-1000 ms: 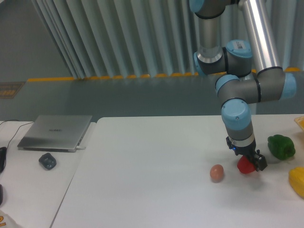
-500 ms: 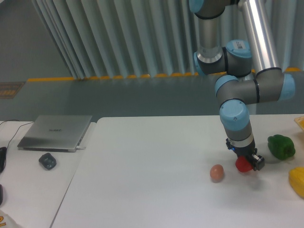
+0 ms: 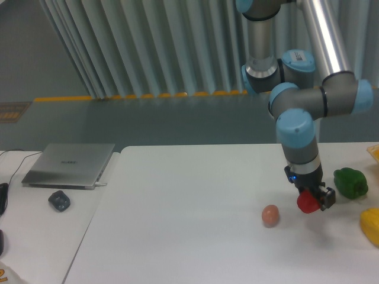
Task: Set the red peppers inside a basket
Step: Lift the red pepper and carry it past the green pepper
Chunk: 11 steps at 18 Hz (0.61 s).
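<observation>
The red pepper (image 3: 306,203) is glossy red and sits between the fingers of my gripper (image 3: 314,199) at the right of the white table. The gripper is shut on it and holds it slightly above the tabletop, right of the brown egg (image 3: 270,215). No basket shows in this view.
A green bell pepper (image 3: 350,182) lies just right of the gripper. A yellow pepper (image 3: 371,226) is at the right edge, with a yellow thing (image 3: 374,152) above it. A closed laptop (image 3: 70,164) and a small dark object (image 3: 59,200) lie on the left table.
The gripper has risen a little with the red pepper in it and shifted slightly right. The egg and the other peppers have not moved.
</observation>
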Each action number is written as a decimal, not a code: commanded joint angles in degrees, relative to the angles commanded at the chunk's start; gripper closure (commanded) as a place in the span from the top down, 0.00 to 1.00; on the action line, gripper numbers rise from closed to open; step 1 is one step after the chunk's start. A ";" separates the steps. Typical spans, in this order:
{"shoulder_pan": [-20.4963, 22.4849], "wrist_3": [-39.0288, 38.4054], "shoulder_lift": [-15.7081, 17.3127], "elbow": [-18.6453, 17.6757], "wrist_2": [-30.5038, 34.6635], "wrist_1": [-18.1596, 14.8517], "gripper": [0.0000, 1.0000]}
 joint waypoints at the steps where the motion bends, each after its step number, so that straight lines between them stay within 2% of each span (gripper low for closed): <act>1: 1.50 1.58 0.80 0.00 -1.67 0.09 0.53; 4: 4.58 6.41 2.38 0.18 -2.57 -0.26 0.53; 7: 9.32 13.69 4.31 -0.35 -2.66 -2.80 0.53; 11: 15.38 23.54 4.58 -2.10 -2.31 -3.34 0.55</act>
